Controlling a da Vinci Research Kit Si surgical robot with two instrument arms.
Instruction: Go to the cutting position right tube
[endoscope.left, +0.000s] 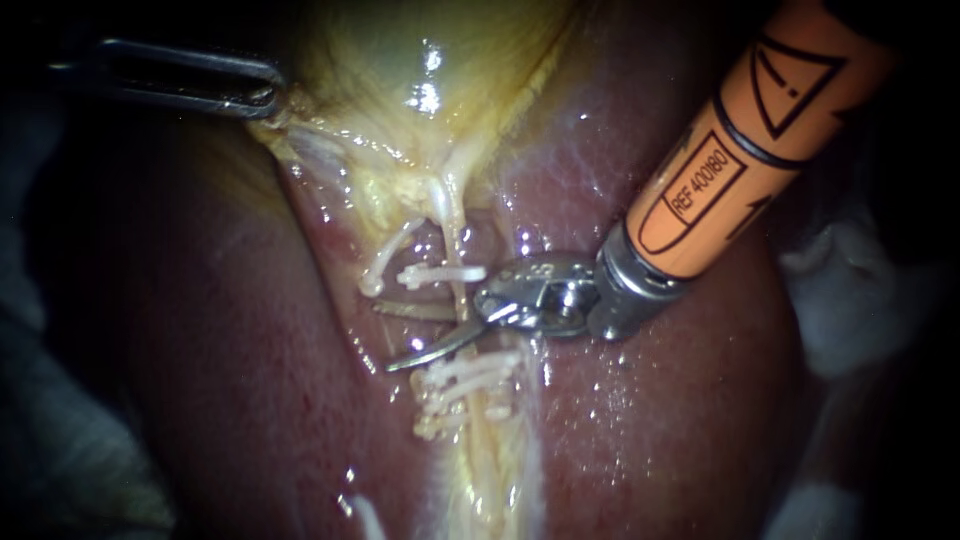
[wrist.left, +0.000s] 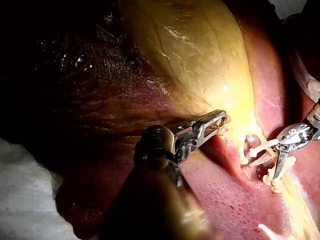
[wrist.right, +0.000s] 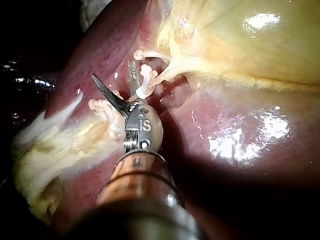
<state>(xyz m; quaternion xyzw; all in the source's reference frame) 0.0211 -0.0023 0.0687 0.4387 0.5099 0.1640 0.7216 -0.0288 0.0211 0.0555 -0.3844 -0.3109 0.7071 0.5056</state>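
Pale cloth (endoscope.left: 860, 300) borders the dark red liver (endoscope.left: 680, 420); on the liver lies the yellow gallbladder (endoscope.left: 400, 60), its edge clamped in the jaws of the left instrument (endoscope.left: 262, 98). The right tube (endoscope.left: 456, 225) runs from the gallbladder's neck straight down the endoscope view, crossed by white clips (endoscope.left: 440, 273) above and below. The right instrument (endoscope.left: 386, 336) holds its blades apart, straddling this tube between the clip groups.
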